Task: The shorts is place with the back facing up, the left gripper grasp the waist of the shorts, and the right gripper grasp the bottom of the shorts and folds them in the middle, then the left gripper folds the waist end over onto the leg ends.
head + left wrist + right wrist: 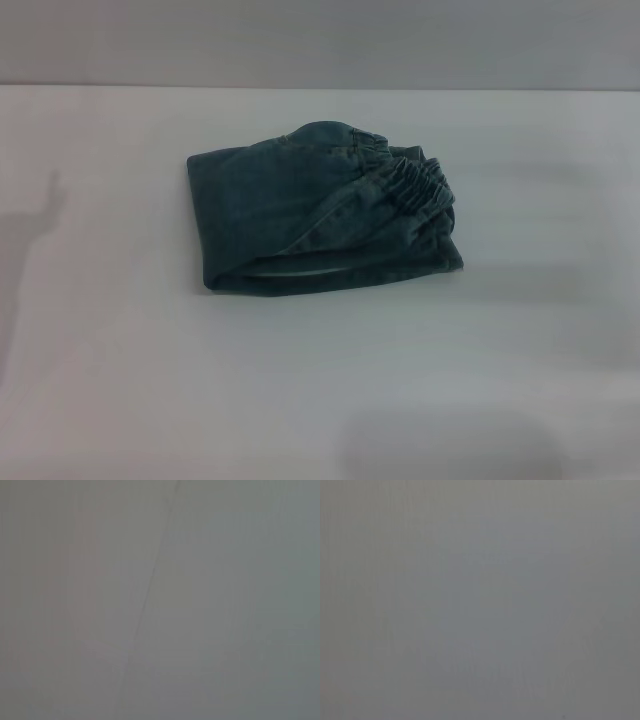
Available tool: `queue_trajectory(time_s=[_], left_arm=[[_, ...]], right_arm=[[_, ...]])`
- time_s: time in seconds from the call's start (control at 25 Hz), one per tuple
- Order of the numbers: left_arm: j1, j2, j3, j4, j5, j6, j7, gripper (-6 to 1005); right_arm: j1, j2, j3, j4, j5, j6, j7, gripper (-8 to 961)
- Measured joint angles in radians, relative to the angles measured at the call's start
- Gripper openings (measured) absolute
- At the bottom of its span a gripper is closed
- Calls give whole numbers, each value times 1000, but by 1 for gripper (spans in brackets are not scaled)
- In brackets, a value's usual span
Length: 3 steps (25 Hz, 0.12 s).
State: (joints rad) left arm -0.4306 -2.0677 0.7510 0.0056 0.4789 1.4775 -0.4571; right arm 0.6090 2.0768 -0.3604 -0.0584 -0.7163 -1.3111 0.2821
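Note:
The shorts (300, 225) lie folded into a compact blue denim bundle in the middle of the white table (120, 380) in the head view. The waist of the shorts (418, 183), a gathered elastic band, rests on top at the bundle's right side. A fold edge runs along the left side, and layered edges show along the front. The leg ends lie underneath and cannot be told apart. Neither gripper shows in any view. Both wrist views show only a plain grey surface.
The table's far edge (320, 88) meets a grey wall. An arm's shadow (30, 230) falls on the table at the far left. Bare tabletop surrounds the bundle on all sides.

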Motion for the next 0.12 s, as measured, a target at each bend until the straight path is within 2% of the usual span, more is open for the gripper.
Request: queue_trajectory(time_s=[0.12], left_arm=[[0,0,3,1,1,1,0,825]], right_arm=[[0,0,0,4,0,-1,0,581]])
